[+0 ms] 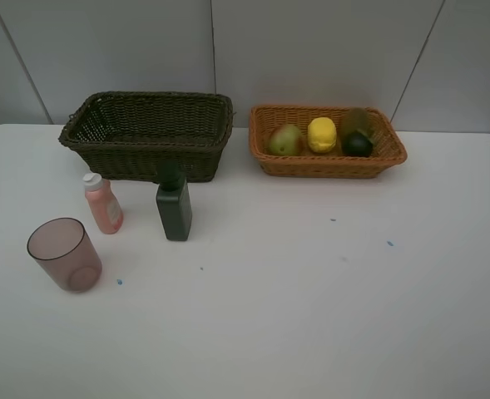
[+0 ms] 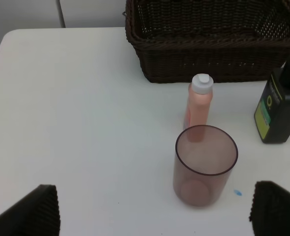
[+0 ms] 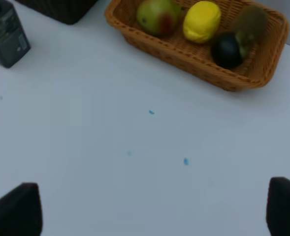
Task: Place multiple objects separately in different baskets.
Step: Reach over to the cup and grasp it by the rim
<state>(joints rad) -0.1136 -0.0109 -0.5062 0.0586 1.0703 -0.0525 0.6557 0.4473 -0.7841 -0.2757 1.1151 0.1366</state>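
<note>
Start with the left gripper (image 2: pixel 157 211), wide open and empty above the white table (image 1: pixel 311 316) near its front-left corner. Take the tinted cup (image 2: pixel 205 164) first, probably: nearest of the loose things, upright, mouth up. Centre over it, bring one finger down on each side of the wall, close softly on what looks like thin plastic, then lift straight up. Mind the pink bottle (image 2: pixel 200 105) just behind, white cap up, close to the cup but apart from it; easy to tip with the far finger. Leave the dark green bottle (image 2: pixel 278 110) alone, upright and further toward the table's middle. Carry high over the tall rim of the dark brown basket (image 2: pixel 209 59) by the rear edge, with nothing seen inside.

Over on the right: right gripper (image 3: pixel 152 209) also spread wide, gripping nothing, above bare table. Beyond it, toward the rear-right corner, the orange basket (image 3: pixel 184 51), holding apple (image 3: pixel 158 16), lemon (image 3: pixel 202 20), mangosteen (image 3: pixel 227 49) and a blurred kiwi (image 3: pixel 247 22).
</note>
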